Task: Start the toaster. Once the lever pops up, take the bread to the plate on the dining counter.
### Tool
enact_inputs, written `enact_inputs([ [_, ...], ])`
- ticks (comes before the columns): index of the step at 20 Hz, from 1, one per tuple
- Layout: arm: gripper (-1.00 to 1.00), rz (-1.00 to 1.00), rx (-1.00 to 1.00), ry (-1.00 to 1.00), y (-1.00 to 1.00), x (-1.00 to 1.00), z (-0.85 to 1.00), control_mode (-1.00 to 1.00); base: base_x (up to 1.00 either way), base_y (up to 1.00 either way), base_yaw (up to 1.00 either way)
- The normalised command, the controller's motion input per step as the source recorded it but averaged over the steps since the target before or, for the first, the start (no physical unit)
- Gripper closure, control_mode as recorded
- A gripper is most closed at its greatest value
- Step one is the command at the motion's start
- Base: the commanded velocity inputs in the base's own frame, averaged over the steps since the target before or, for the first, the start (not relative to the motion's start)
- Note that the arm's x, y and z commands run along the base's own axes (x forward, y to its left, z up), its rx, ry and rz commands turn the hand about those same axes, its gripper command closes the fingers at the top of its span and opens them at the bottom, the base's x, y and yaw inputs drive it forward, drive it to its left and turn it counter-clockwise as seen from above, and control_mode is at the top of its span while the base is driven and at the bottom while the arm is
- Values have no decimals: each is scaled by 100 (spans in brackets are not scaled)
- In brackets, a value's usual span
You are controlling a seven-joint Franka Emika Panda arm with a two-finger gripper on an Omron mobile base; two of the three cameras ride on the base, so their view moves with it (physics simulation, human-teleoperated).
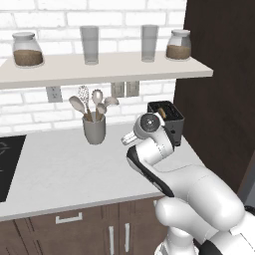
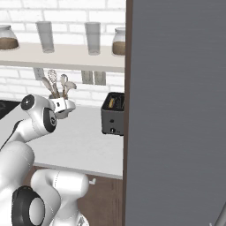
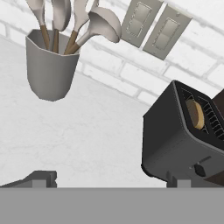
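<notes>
the end effector [image 3: 109,180] hangs with its fingertips [image 3: 43,177] spread wide and nothing between them, low over the white bench [image 1: 60,164], short of the toaster [image 3: 183,135] and apart from it. in the hand view the toaster sits ahead and to the right, tilted in the picture because the hand is rolled, with a knob and the lever area on the face turned toward the camera.

the bread [image 3: 195,114] stands in a slot on top of the toaster, its tan rounded edge showing above the rim. judged from its look it is light, stiff and a little crumbly, so a gentle pinch on the exposed top edge, across its thin faces, should serve once it rises; a hard squeeze could break it. the toaster is boxy and probably heavy enough to stay put when its lever is pressed, though a sideways push might slide it on the smooth bench.

the arm [image 1: 164,164] reaches forward from the base with the elbow bent and the wrist turned toward the toaster at the far right end of the bench, beside a tall dark cabinet [image 1: 219,74]. to the left stands a grey utensil cup [image 1: 94,128] holding spoons and a whisk. the lever is not yet pressed, i judge.
</notes>
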Motion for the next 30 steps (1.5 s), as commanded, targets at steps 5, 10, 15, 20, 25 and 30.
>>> enact_inputs([
  [5, -100, 0, 0, 0, 0, 0, 0, -100, 0, 0, 0],
  [10, -100, 0, 0, 0, 0, 0, 0, -100, 0, 0, 0],
  [15, -100, 0, 0, 0, 0, 0, 0, -100, 0, 0, 0],
  [20, -100, 0, 0, 0, 0, 0, 0, -100, 0, 0, 0],
  [25, -100, 0, 0, 0, 0, 0, 0, -100, 0, 0, 0],
  [30, -100, 0, 0, 0, 0, 0, 0, -100, 0, 0, 0],
])
